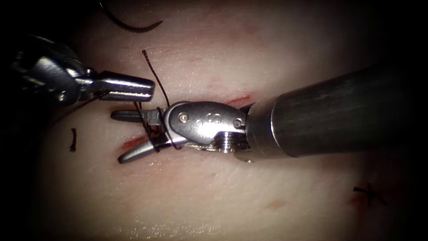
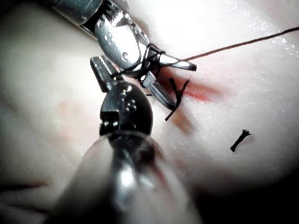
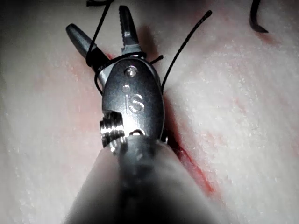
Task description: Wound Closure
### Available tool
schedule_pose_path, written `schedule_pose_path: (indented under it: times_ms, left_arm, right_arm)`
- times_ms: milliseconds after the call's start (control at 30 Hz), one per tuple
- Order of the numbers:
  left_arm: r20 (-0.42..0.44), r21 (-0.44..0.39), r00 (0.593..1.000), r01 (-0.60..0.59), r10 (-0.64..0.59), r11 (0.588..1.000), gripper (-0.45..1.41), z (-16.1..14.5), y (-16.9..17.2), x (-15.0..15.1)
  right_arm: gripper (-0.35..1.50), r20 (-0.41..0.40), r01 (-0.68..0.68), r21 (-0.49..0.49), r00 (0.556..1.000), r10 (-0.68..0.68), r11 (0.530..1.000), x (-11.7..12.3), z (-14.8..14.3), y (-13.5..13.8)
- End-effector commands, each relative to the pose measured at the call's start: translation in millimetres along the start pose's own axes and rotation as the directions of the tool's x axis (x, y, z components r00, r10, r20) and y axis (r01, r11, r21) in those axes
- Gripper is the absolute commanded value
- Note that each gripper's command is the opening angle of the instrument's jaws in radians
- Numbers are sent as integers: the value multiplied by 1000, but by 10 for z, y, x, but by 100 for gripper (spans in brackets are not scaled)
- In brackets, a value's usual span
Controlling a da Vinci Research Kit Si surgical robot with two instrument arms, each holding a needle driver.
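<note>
Closure partway, judging by the scene: finished knot [image 1: 369, 194] with cut ends far right of the cut [image 1: 238, 100], cut end of thread [image 1: 73, 139] left of it; cut mostly unclosed, red fluid [image 1: 133, 143] along it. Right gripper [image 1: 122, 136] over the cut, spread wide, grasping nothing, thread [image 1: 154, 134] looped round both jaws. Left gripper [image 1: 149, 88] just left of the cut, clenched, apparently on the thread. Needle [image 1: 129, 24] lying free on the tissue [image 1: 232, 196], well beyond the cut, held by neither gripper.

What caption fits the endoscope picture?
Right tool, jaws open, thread looped round them; left tool shut on thread; needle lies free on tissue.
</note>
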Motion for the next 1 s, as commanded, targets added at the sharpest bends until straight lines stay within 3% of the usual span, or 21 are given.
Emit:
schedule_pose_path:
  times_ms: [33,400,767,967,1000]
  left_arm:
    - [-10,-4,1000,9,-10,1000,-45,7,4,-8]
    - [-15,-14,998,63,-63,998,-45,17,17,-78]
    - [-13,62,993,121,-120,991,-45,36,42,-139]
    - [-1,81,990,141,-142,987,-45,39,72,-155]
    - [-1,86,990,143,-143,986,-45,39,77,-155]
  right_arm:
    - [88,-5,-5,7,1000,5,1000,-7,6,-5]
    - [73,-51,8,84,999,-4,996,-5,-1,-12]
    - [69,-148,-1,118,989,19,993,-4,-9,-17]
    - [46,-232,-32,85,971,50,996,-7,-21,-15]
    - [22,-236,-37,83,970,56,996,-8,-23,-14]
